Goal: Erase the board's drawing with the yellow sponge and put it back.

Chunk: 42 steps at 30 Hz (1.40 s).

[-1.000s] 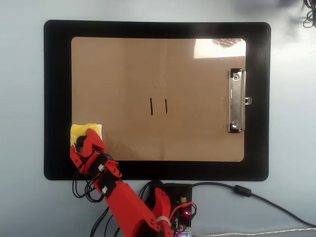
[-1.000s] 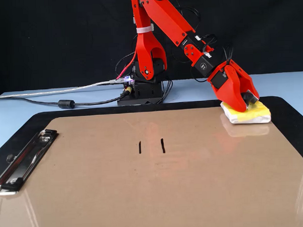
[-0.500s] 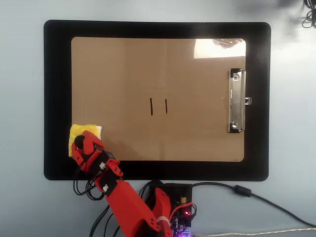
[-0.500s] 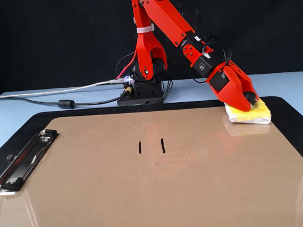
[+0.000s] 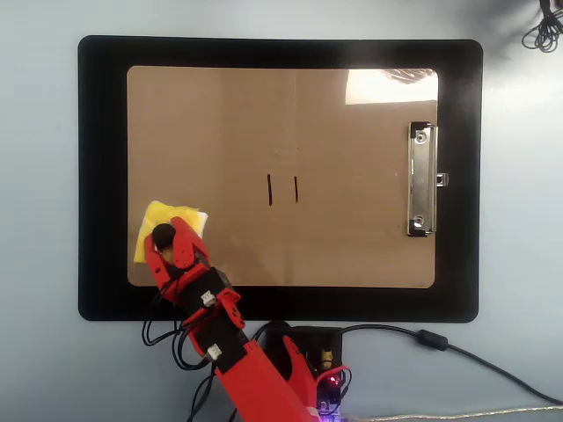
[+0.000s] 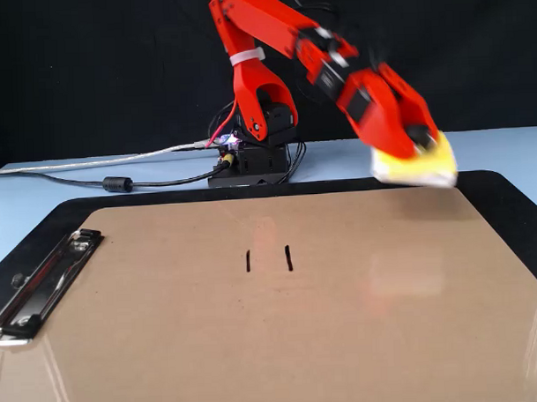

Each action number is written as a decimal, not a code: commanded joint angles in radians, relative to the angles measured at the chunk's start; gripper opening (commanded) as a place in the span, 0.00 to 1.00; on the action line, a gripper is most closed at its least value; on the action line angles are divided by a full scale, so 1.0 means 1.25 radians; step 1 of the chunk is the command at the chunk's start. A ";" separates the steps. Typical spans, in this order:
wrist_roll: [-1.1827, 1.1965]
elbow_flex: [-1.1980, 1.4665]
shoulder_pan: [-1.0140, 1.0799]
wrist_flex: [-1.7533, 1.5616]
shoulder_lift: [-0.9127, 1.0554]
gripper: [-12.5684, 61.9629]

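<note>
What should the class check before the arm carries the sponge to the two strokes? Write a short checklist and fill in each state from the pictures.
1. Sponge held: ok. The gripper is shut on the knob of the yellow sponge.
2. Sponge clear of the surface: ok. In the fixed view it hangs above the board, not touching it.
3. Sponge level: not ok. It is tilted, and blurred by motion.
4. Drawing present: ok. Both strokes of the drawing are unerased near the board's middle.
5. Path free: ok. Nothing lies on the board between sponge and strokes.
6. Clip out of the way: ok. The metal clip sits at a side edge, beyond the strokes.
</note>
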 commanded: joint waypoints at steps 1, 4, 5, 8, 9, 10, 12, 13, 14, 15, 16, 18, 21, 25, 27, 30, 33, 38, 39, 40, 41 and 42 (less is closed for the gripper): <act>0.011 -0.040 0.102 0.108 0.096 0.06; 0.038 -0.004 0.277 0.109 0.139 0.06; 0.047 0.012 0.317 0.099 0.137 0.06; 0.053 0.045 0.410 0.040 0.125 0.06; 0.053 0.049 0.445 0.017 0.106 0.06; 0.054 0.052 0.472 0.002 0.086 0.06; 0.054 0.066 0.515 -0.037 0.042 0.06; 0.054 0.079 0.530 -0.065 0.023 0.06; 0.054 0.099 0.544 -0.112 0.000 0.06; 0.054 0.119 0.549 -0.152 -0.016 0.06; 0.054 0.140 0.551 -0.194 -0.034 0.06; 0.054 0.172 0.551 -0.283 -0.086 0.06; 0.054 0.202 0.557 -0.398 -0.173 0.06; 0.054 0.228 0.555 -0.458 -0.198 0.06; 0.054 0.233 0.555 -0.470 -0.202 0.06; 0.054 0.222 0.555 -0.514 -0.274 0.06; 0.054 0.161 0.558 -0.626 -0.401 0.06; 0.055 0.135 0.590 -0.704 -0.491 0.06; 0.054 0.158 0.592 -0.699 -0.465 0.06; 0.054 0.205 0.590 -0.702 -0.422 0.06; 0.054 0.249 0.589 -0.703 -0.373 0.06; 0.054 0.296 0.588 -0.697 -0.320 0.06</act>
